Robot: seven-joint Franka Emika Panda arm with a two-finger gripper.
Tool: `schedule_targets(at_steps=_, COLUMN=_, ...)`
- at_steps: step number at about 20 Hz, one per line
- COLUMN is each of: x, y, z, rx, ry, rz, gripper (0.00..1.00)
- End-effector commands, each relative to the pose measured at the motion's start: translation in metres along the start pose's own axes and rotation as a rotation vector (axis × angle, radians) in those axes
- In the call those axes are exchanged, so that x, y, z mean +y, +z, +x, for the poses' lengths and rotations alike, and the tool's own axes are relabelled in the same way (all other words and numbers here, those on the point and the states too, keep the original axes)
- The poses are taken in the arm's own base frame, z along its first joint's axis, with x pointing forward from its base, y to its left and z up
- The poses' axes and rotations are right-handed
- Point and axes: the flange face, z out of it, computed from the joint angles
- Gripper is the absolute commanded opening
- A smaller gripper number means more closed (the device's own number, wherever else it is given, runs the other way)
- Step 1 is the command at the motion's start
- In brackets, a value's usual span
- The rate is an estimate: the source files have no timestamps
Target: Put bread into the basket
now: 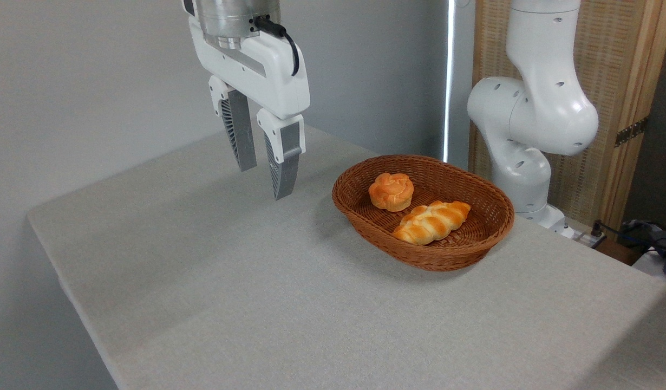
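Note:
The bread (432, 221), a long braided golden loaf, lies inside the oval reddish-brown wicker basket (498, 230), toward its front right. A small round knotted orange bun (391, 191) sits in the basket's back left part, apart from the loaf. My gripper (265, 181) hangs above the table to the left of the basket, well clear of it. Its two grey ribbed fingers (283, 165) stand apart with nothing between them, so it is open.
The grey cloth-covered table (230, 281) runs from the left edge to the right foreground. The arm's white base (528, 141) stands behind the basket on the right, before a wooden slatted panel. Cables lie at the far right.

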Motion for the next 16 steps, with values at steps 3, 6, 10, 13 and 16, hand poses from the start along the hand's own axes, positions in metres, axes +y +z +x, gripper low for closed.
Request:
schedule_targets(at_steps=3, x=0.0014, y=-0.0071, z=0.0071, rx=-0.068, ry=-0.034, rz=0.014, gripper=1.00)
schedule_targets(at_steps=6, x=0.0003, y=-0.0088, z=0.0089, rx=-0.076, ry=-0.032, rz=0.025, gripper=1.00)
schedule_targets(at_steps=10, x=-0.0001, y=-0.0087, z=0.0083, rx=-0.081, ry=-0.030, rz=0.029, gripper=1.00)
schedule_targets(at_steps=13, x=-0.0003, y=-0.0098, z=0.0079, rx=-0.077, ry=-0.021, rz=0.028, gripper=1.00)
schedule_targets(at_steps=16, x=-0.0032, y=-0.0104, z=0.0054, rx=-0.073, ry=-0.027, rz=0.028, gripper=1.00)
